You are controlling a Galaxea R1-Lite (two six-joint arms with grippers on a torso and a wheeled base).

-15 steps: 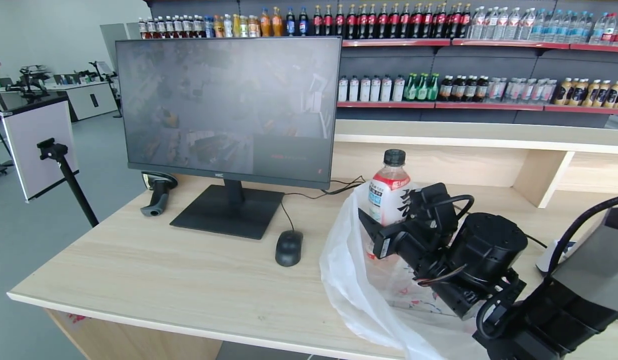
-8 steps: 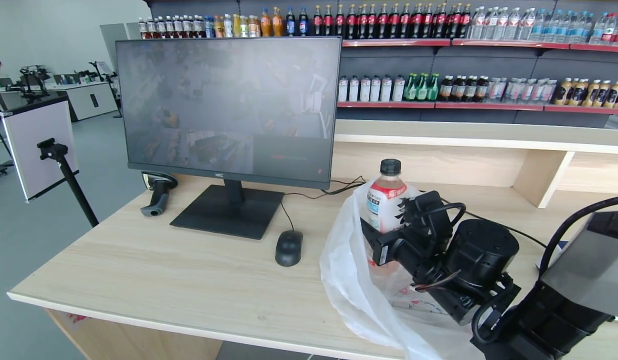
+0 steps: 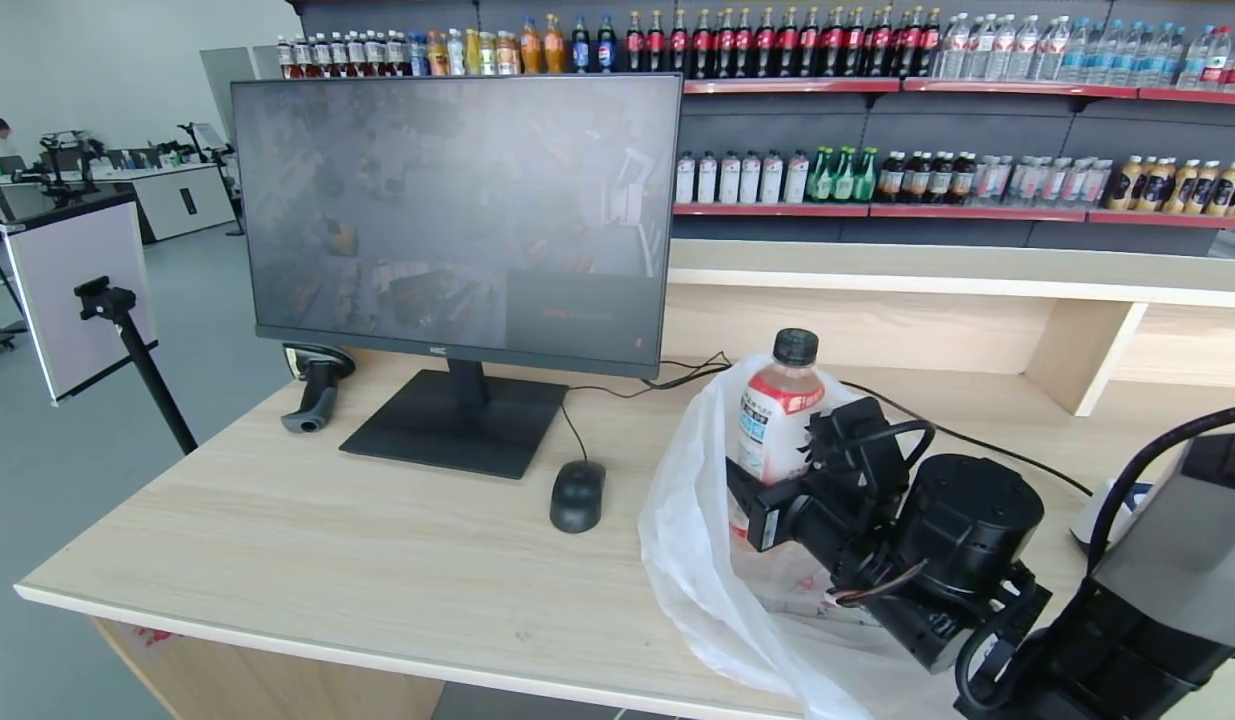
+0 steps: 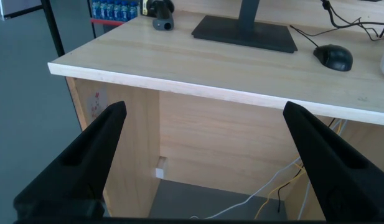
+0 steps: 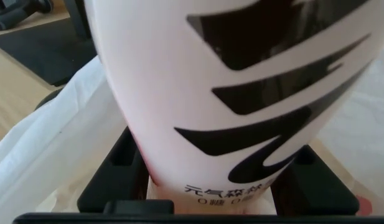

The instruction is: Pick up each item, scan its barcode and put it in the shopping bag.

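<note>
A monitor (image 3: 457, 215) is stood on the table (image 3: 277, 540); a mouse (image 3: 577, 496) is laid just before it, and drink shelves (image 3: 977, 210) are seen behind.

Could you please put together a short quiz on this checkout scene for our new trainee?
1. Multiple choice: what does the right hand hold? A) a can B) the bottle C) a box
2. True or false: the left hand is shut.
3. Fill in: on the counter, between the monitor stand and the shopping bag, lies the ___.

Key: 1 B. 2 False; its fingers stand wide apart. 3 mouse.
</note>
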